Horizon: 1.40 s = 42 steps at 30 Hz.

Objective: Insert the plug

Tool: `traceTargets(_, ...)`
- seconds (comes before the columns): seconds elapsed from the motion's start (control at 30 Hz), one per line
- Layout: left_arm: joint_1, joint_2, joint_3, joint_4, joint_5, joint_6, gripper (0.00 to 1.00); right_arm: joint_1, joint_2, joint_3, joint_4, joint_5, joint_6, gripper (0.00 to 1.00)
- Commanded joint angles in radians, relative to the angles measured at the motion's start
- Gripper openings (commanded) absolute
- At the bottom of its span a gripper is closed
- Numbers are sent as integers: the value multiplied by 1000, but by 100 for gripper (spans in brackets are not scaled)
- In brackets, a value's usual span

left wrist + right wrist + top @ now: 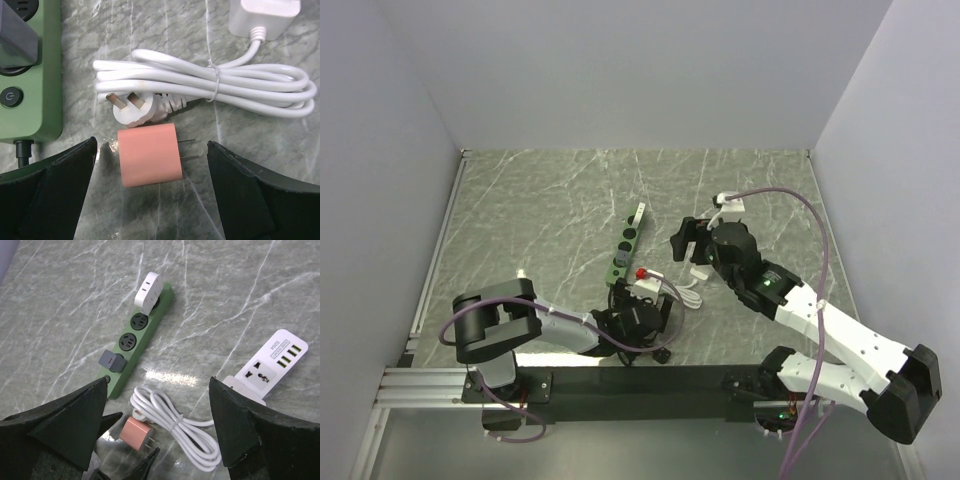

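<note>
A pink plug (149, 155) lies flat on the marble table, its two prongs pointing right in the left wrist view. My left gripper (151, 146) is open, one finger on each side of the plug with gaps both sides. The green power strip (142, 335) lies just left of it, with a white adapter (148, 290) at its far end, a grey adapter (112, 361) near its switch end, and two free sockets between. My right gripper (159, 384) hangs open above the table, holding nothing. From above, the pink plug (642, 272) sits at the green strip's (625, 245) near end.
A tied coil of white cable (215, 85) with a two-pin plug (132, 107) lies right beside the pink plug. The cable runs to a white multi-socket block (272, 362) on the right. Grey walls enclose the table on three sides.
</note>
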Motion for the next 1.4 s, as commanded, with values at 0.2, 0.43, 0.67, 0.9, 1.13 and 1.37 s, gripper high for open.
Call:
traceTargets(0.2,-10,12,11,-3,3,-22,91,-51,-47,-40,59,-59,-27,89)
traceTargets(0.43,-12,-31,-58,43,19,-21,77,-54,-21,-36,69,-79,-24,89)
traceTargets(0.67,-10,-45,-103,127,43,13,39,-54,-21,-37,66,-100,-18,88)
traceTargets(0.9,-12,-144,-210,362,213,231,0,-54,-47,-66,63,-192,-45,87)
traceTargets(1.13,-12,-365,-345,531,444,459,0,-55,-71,-88,111,-453,-111,86)
traceTargets(1.37,-12,-641,-368,417,439,577,3,-54,-5,-91,204,-832,-145,77)
